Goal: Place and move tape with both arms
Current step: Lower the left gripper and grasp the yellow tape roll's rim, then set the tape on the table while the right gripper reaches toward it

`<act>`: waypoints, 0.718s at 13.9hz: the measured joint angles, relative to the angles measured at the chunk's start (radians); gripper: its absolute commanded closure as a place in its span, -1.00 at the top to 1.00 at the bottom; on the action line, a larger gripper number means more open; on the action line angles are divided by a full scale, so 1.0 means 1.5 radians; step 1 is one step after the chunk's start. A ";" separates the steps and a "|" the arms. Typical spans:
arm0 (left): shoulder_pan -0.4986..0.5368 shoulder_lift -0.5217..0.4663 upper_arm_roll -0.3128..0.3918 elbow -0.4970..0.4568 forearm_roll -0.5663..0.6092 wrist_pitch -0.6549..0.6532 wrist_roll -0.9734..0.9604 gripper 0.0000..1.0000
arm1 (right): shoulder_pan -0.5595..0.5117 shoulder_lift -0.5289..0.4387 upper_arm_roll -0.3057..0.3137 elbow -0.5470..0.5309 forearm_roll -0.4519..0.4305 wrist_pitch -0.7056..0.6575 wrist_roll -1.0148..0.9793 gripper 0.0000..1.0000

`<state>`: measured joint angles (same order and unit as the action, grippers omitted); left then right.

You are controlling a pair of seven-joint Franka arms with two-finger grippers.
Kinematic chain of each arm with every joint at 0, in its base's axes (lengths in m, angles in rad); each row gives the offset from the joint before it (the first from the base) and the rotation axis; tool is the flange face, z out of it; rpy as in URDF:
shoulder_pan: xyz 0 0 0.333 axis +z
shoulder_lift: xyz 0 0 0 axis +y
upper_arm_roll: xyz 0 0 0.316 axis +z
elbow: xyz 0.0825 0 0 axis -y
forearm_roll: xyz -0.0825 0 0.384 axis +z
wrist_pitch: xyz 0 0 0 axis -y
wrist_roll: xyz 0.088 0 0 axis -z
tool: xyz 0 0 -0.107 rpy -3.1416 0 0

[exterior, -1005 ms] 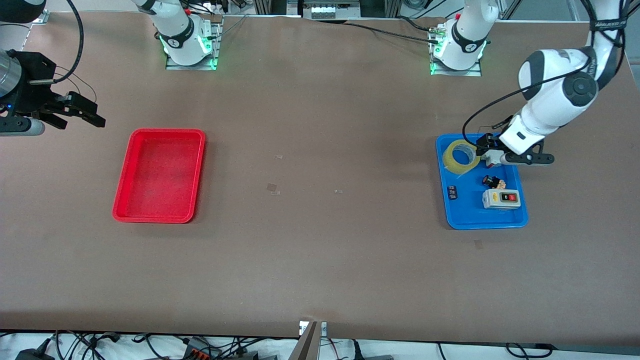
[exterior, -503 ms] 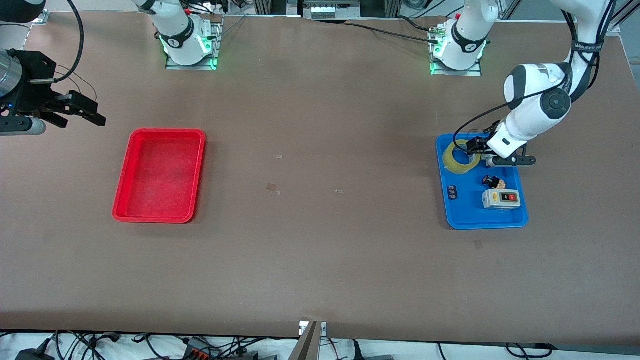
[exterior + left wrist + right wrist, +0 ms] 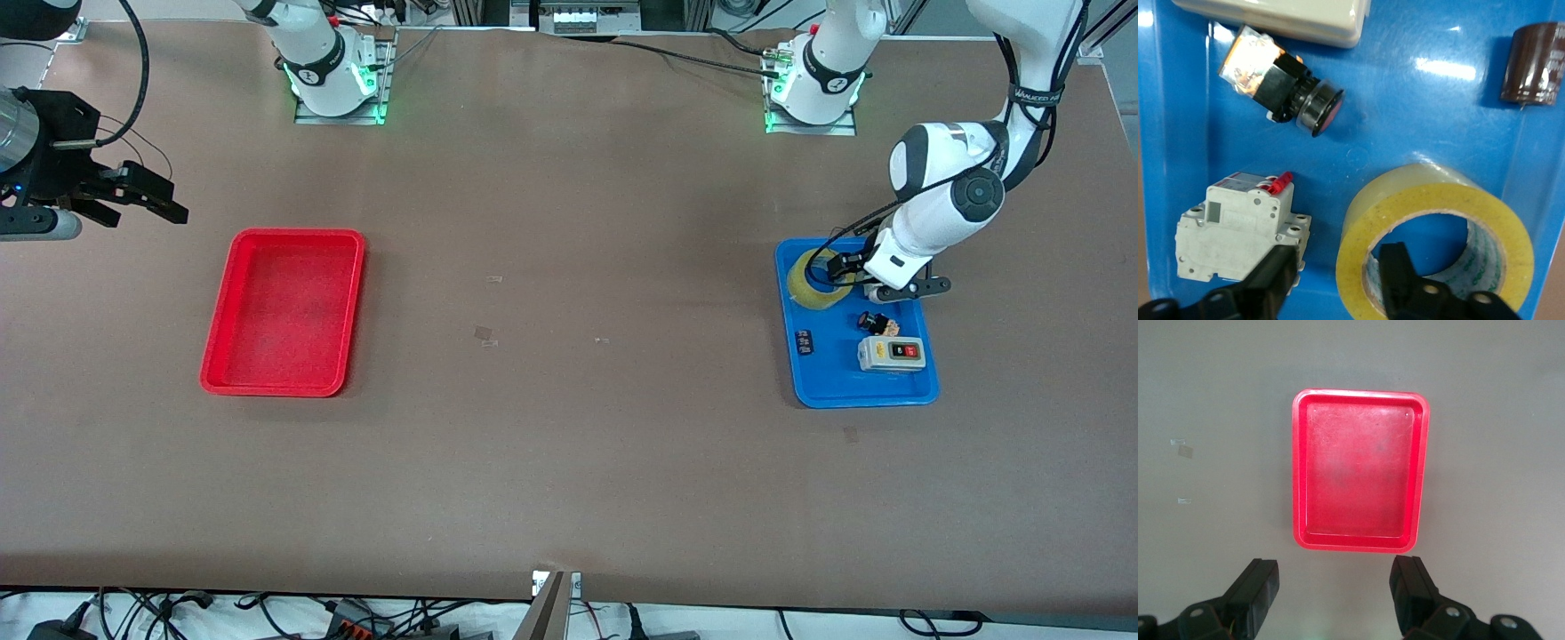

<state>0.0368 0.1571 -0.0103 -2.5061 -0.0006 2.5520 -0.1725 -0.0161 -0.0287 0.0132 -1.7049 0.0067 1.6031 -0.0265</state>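
Tape point(image 3: 815, 283) lying flat in blue tray point(image 3: 836, 387), at tray end farther from front camera, beside white breaker point(image 3: 1238, 235). Left tool point(image 3: 1338, 280) straddling tape wall: one finger inside central hole, one outside, not yet clamped. Right tool point(image 3: 1335, 590) spread wide, empty, waiting above tabletop point(image 3: 569, 444) near red tray point(image 3: 283, 311).

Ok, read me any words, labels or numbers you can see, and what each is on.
Nothing is legible.
On the tape, inner core: green print, blurred.
On the brown cylinder: pale markings, blurred.
On the white breaker: grey label, unreadable.
On the black cable strap: white lettering, too small.
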 measured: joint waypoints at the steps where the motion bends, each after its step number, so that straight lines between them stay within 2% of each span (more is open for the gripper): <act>1: 0.000 0.000 -0.001 0.005 0.000 -0.005 -0.003 -1.00 | 0.000 0.000 0.000 0.001 0.000 0.000 0.000 0.99; 4: -0.001 0.000 -0.007 0.044 0.000 -0.082 -0.006 -1.00 | 0.000 -0.001 0.001 0.002 0.000 -0.015 -0.001 0.99; 6: -0.002 0.000 -0.016 0.096 0.000 -0.161 -0.010 -1.00 | 0.000 -0.001 0.001 0.002 0.000 -0.019 -0.002 0.99; 10: -0.008 0.012 -0.051 0.277 -0.033 -0.374 -0.054 -1.00 | 0.007 0.004 0.003 0.000 0.000 -0.032 -0.005 0.99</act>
<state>0.0250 0.1748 -0.0872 -2.0900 -0.0499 1.9911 -0.2528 -0.0059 -0.0229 0.0183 -1.7044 0.0067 1.5557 -0.0337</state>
